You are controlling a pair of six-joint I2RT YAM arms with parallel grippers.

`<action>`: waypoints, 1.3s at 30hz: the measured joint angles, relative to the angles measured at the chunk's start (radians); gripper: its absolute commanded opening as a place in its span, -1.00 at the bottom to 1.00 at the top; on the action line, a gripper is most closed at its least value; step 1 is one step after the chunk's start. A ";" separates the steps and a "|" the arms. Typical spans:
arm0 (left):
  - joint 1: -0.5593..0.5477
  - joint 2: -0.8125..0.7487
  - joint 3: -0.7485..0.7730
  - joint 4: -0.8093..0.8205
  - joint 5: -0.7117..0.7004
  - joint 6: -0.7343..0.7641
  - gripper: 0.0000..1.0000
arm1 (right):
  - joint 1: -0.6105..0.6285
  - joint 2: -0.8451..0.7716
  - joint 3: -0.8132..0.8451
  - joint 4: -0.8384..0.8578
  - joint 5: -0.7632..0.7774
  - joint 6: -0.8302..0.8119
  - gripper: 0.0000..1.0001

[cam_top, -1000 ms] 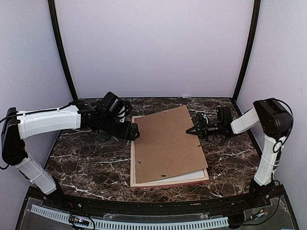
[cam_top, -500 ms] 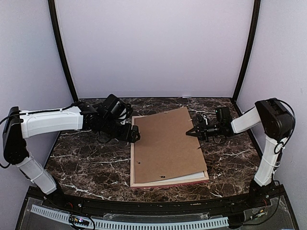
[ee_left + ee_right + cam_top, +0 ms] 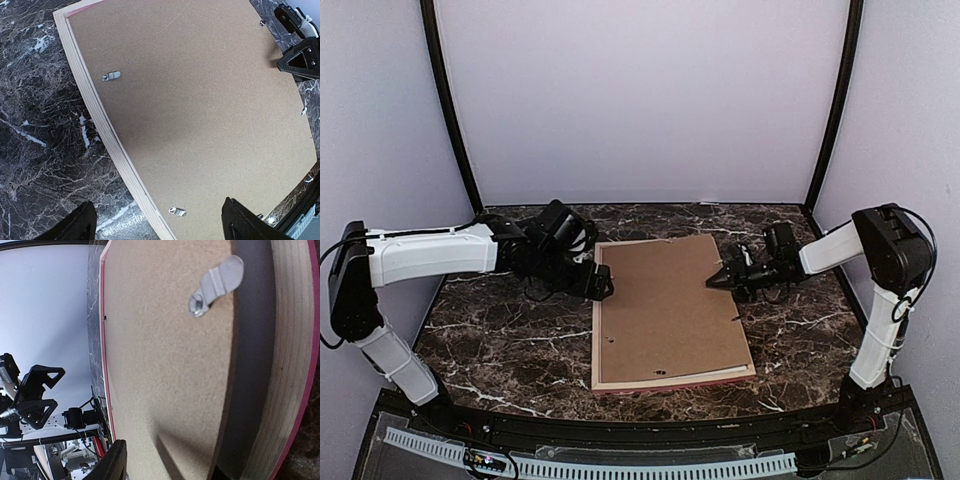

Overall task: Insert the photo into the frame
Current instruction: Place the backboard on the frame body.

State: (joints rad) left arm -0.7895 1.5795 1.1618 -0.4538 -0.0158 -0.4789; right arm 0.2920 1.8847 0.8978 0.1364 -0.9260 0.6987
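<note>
Two end effectors flank the frame (image 3: 597, 340), face down at picture centre on the surface (image 3: 510, 340), backing board (image 3: 670, 300) not yet seated in it; the photo is hidden. The left end effector (image 3: 603, 283) is released; the right end effector (image 3: 717, 281) is opening. Stiff, light, thin-railed: its edges likely suit gripping.

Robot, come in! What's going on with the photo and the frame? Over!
Left gripper open at the frame's left edge. Right gripper open at the right edge. The backing board lies tilted on the frame, and the photo is out of sight.
</note>
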 measured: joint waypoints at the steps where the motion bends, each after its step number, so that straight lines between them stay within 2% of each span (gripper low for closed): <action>1: 0.000 0.002 0.000 0.003 0.000 0.000 0.80 | 0.002 0.000 0.008 -0.017 0.010 -0.010 -0.08; 12: 0.000 0.029 0.000 0.011 0.005 0.001 0.80 | 0.035 -0.011 0.098 -0.214 0.126 -0.113 0.12; 27: 0.000 0.072 0.000 0.013 -0.001 0.006 0.80 | 0.082 -0.011 0.201 -0.428 0.303 -0.202 0.19; 39: 0.015 0.099 0.000 0.019 -0.004 0.008 0.80 | 0.108 -0.013 0.258 -0.521 0.416 -0.233 0.23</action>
State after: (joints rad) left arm -0.7746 1.6783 1.1622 -0.4343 -0.0200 -0.4709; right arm 0.3996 1.8713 1.1557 -0.3847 -0.5098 0.4656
